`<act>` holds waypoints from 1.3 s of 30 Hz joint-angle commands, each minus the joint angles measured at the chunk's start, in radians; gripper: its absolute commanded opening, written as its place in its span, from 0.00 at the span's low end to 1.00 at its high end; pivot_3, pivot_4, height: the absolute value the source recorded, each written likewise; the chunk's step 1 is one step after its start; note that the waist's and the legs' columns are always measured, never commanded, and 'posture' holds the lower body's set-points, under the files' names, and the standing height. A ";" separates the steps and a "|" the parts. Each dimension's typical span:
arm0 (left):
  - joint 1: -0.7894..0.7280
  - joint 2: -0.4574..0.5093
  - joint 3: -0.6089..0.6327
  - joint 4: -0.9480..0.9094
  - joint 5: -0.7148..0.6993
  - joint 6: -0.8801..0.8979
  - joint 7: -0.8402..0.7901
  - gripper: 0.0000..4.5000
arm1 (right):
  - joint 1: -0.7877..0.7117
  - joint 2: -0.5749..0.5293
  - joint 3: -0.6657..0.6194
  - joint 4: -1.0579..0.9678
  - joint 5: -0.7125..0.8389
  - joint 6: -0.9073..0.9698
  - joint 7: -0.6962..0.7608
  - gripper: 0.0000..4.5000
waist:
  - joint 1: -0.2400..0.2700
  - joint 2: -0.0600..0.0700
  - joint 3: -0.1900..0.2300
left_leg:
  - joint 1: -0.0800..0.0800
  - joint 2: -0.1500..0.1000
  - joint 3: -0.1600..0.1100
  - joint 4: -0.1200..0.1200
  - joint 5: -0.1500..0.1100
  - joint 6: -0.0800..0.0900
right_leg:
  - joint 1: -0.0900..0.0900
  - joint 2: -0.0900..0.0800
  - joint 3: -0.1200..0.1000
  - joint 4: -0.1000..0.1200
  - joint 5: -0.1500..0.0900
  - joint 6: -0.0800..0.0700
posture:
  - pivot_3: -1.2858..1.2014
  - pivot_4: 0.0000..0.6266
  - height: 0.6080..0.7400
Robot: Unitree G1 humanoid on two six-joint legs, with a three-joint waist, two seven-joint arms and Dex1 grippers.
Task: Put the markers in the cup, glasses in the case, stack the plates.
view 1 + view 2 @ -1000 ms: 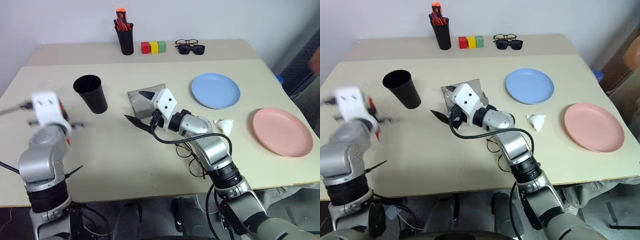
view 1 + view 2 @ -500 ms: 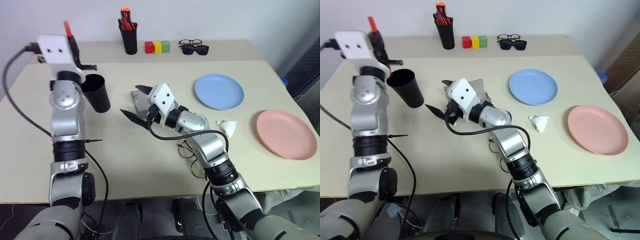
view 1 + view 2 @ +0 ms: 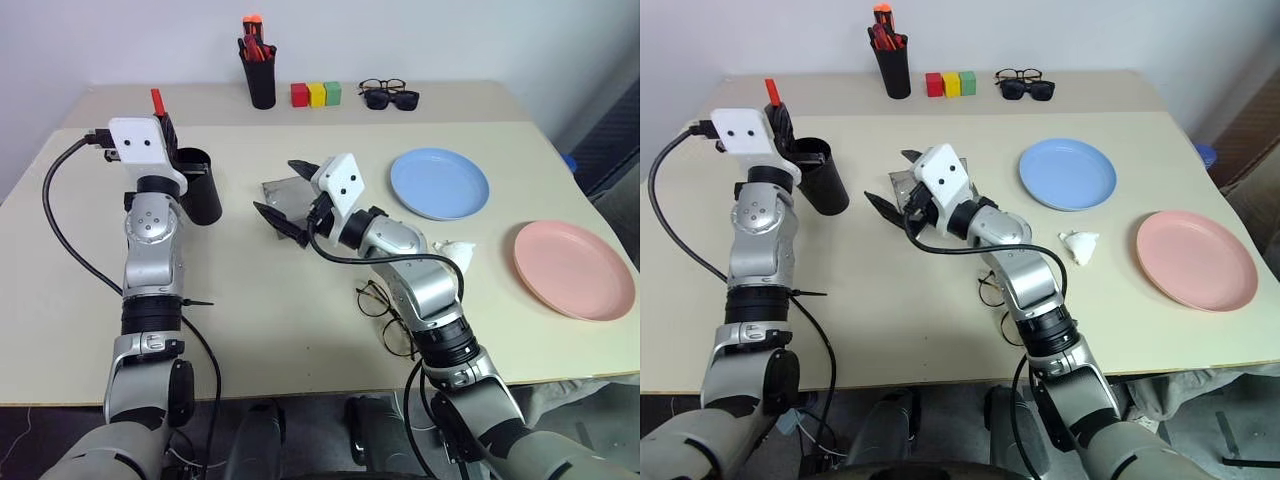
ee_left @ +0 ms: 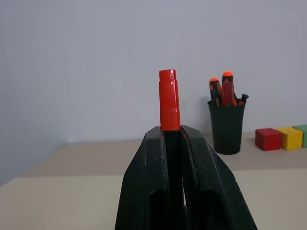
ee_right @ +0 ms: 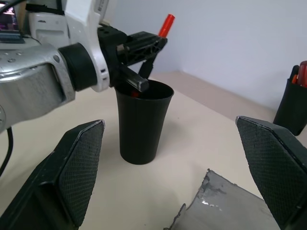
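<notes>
My left gripper (image 4: 171,132) is shut on the red marker (image 4: 168,100), which it holds upright over the black cup (image 3: 202,192). In the right wrist view the marker's lower end dips inside the cup's (image 5: 140,122) rim. My right gripper (image 3: 284,190) stands open, empty, well above the grey case (image 5: 225,211) at the table's middle. The wire-frame glasses (image 3: 385,318) lie on the table beside my right forearm. On the right are the blue plate (image 3: 440,183) and, nearer the edge, the pink plate (image 3: 572,268), lying apart.
At the back stand a black pen pot (image 3: 260,78) with red and orange pens, three coloured blocks (image 3: 315,94), and sunglasses with another pair of spectacles (image 3: 388,95). A crumpled white tissue (image 3: 455,252) lies in front of the blue plate.
My left arm swung up from the left front to the cup, carrying the red marker, then lowered it toward the rim. The right gripper stayed over the case, open.
</notes>
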 commanded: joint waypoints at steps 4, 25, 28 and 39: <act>0.017 -0.005 0.015 -0.059 -0.016 -0.019 0.022 0.61 | -0.022 0.004 -0.001 -0.028 0.010 -0.013 0.004 1.00 | 0.002 0.000 0.000 | 0.000 0.000 0.000 0.000 0.000 0.000 | 0.000 0.000 0.000 0.000 0.000 0.000 | 0.52 0.24 1.00; -0.089 0.158 -0.414 -0.227 -0.237 0.724 -0.687 0.99 | 0.125 -0.406 -0.144 -0.160 0.043 0.046 0.161 1.00 | -0.015 0.002 0.001 | 0.001 0.000 -0.001 0.000 0.000 0.001 | 0.001 0.001 0.000 0.000 0.000 0.000 | 0.52 0.24 1.00; -0.120 0.148 -0.460 -0.141 -0.192 0.707 -0.724 0.99 | 0.156 -0.437 -0.156 -0.197 0.051 0.065 0.169 1.00 | -0.024 0.003 0.002 | 0.001 0.000 -0.001 0.000 0.000 0.001 | 0.001 0.001 0.000 0.000 0.000 0.000 | 0.52 0.24 1.00; -0.180 0.121 -0.547 0.075 -0.081 0.650 -0.848 0.35 | 0.237 -0.503 -0.204 -0.293 0.064 0.111 0.153 1.00 | -0.022 0.003 0.002 | 0.000 0.000 -0.001 0.001 0.000 0.001 | 0.001 0.001 0.000 0.000 -0.001 0.000 | 0.52 0.24 1.00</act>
